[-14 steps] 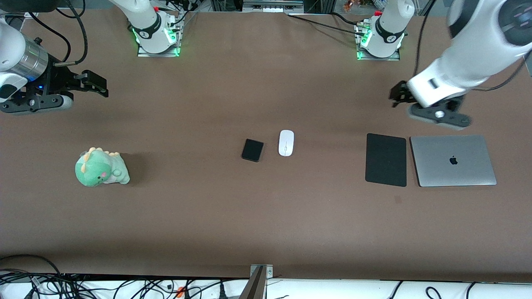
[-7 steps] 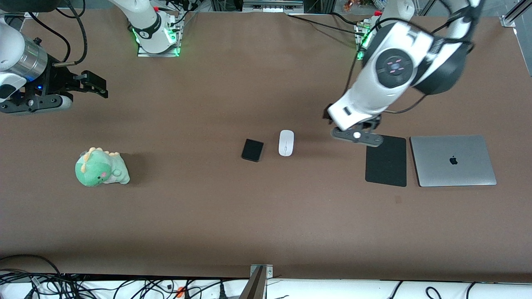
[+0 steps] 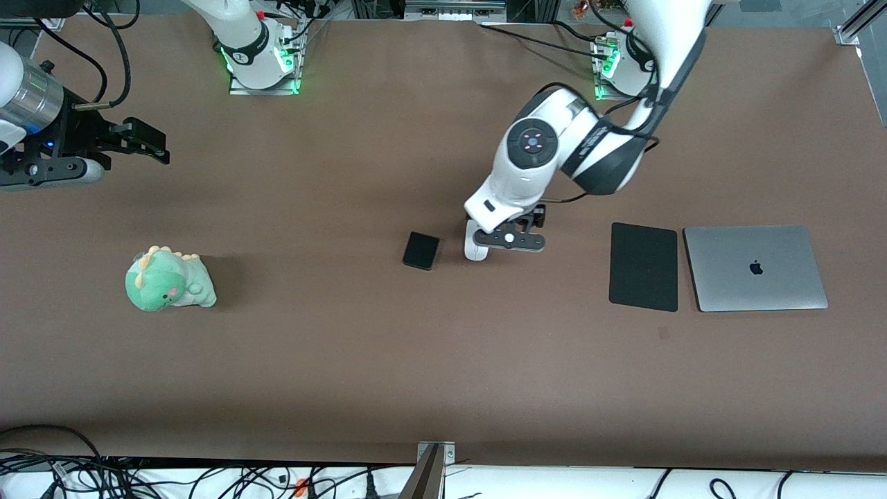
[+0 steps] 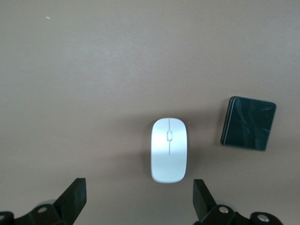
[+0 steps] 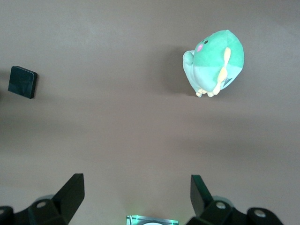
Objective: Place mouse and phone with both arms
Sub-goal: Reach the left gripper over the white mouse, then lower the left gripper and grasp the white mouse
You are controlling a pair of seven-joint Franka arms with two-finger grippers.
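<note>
The white mouse [image 4: 169, 150] lies mid-table; in the front view only its near end [image 3: 475, 252] shows under the left hand. The black phone [image 3: 421, 250] lies beside it toward the right arm's end, and also shows in the left wrist view [image 4: 248, 123] and the right wrist view [image 5: 22, 82]. My left gripper [image 3: 509, 239] hovers over the table right beside the mouse, open and empty [image 4: 139, 201]; the mouse lies just ahead of its fingers. My right gripper [image 3: 142, 138] waits open and empty [image 5: 136, 197] at the right arm's end of the table.
A flat black mouse pad [image 3: 643, 267] and a closed silver laptop [image 3: 755, 268] lie side by side toward the left arm's end. A green dinosaur plush [image 3: 168, 279] sits toward the right arm's end, also in the right wrist view [image 5: 215, 63].
My left arm swung from above the laptop and mouse pad across to the mouse, lowering over it. The right gripper shifted only slightly. Mouse and phone have not moved.
</note>
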